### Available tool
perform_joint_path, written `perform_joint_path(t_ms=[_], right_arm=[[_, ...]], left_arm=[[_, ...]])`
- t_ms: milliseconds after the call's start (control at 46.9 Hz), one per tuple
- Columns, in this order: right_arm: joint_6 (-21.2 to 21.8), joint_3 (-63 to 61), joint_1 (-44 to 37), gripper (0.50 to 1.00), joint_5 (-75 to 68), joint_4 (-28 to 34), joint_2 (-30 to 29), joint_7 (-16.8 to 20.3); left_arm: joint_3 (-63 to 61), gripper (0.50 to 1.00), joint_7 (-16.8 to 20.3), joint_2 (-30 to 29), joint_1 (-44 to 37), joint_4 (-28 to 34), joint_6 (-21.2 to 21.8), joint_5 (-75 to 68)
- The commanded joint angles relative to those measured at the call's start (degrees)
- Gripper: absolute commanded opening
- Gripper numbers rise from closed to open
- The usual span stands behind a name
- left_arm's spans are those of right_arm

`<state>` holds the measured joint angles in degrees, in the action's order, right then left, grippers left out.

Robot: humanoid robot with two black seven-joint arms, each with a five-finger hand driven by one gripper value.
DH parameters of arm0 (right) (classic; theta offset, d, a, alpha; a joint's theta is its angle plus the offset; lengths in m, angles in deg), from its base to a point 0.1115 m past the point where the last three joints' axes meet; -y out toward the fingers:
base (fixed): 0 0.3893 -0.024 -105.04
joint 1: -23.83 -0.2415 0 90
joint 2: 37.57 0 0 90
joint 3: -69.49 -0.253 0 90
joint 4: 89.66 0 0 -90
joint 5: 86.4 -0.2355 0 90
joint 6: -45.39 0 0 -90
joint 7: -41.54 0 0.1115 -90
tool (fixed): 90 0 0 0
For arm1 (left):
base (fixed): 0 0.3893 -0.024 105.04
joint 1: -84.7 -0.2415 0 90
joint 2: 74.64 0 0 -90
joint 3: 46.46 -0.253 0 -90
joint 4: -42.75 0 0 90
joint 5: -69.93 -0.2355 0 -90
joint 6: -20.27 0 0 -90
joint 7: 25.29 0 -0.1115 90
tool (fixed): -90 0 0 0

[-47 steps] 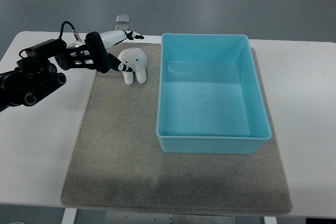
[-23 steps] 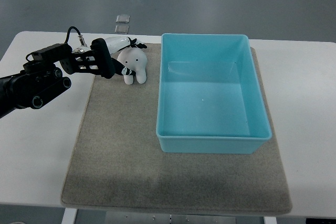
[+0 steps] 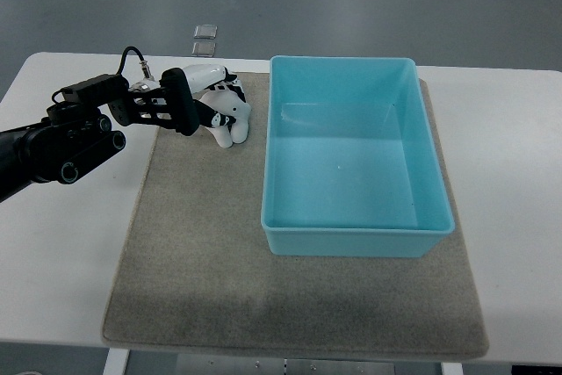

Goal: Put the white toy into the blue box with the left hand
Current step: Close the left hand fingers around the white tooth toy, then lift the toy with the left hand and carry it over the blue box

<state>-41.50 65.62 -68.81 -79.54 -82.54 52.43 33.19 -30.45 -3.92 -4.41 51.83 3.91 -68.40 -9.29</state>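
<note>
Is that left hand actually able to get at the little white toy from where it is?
Probably yes. The left hand is already at the white toy, its fingers curled around it on the grey mat. Nothing stands between them, and the blue box sits off to the side.

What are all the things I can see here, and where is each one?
white toy: one, white, on the mat's far left part, left of the box, under the robot hand's fingers
blue box: one, light blue, open top, nothing inside, on the mat's right half
mat: one, grey, spread over the middle of the table
table: one, white, under everything
small clear squares: two, see-through, on the floor beyond the table
left robot hand: one, black and white, fingers curled over the toy, arm from the left edge
</note>
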Motion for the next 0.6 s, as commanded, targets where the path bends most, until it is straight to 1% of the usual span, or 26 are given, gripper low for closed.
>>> perform_joint_path(t_ms=[0,64,149,235,299,384,491,576], right_arm=[[-0.03,0.0,0.0,0.936,0.0,0.0,0.0,0.0],[0.05,0.0,0.0,0.936,0.0,0.0,0.0,0.0],[-0.03,0.0,0.0,0.936,0.0,0.0,0.0,-0.08],[-0.03,0.0,0.0,0.936,0.0,0.0,0.0,0.0],[-0.03,0.0,0.0,0.936,0.0,0.0,0.0,0.0],[-0.03,0.0,0.0,0.936,0.0,0.0,0.0,0.0],[-0.03,0.0,0.0,0.936,0.0,0.0,0.0,0.0],[0.05,0.0,0.0,0.936,0.0,0.0,0.0,0.0]], left_arm=[[0.51,0.5,-0.01,-0.52,0.52,-0.01,0.43,0.82],[1.22,0.5,-0.01,-1.49,1.4,0.17,2.09,1.17],[2.01,0.5,0.07,-4.21,3.51,0.26,4.47,1.96],[3.24,0.5,0.08,-6.58,6.32,-1.49,4.65,2.66],[4.38,0.5,0.25,-7.9,8.08,-4.92,4.04,2.93],[4.65,0.5,0.25,-9.05,9.57,-11.24,3.95,2.84],[4.56,0.5,0.16,-8.96,10.19,-18.54,3.68,2.67],[4.47,0.5,0.16,-8.26,10.1,-22.06,3.68,2.49]])
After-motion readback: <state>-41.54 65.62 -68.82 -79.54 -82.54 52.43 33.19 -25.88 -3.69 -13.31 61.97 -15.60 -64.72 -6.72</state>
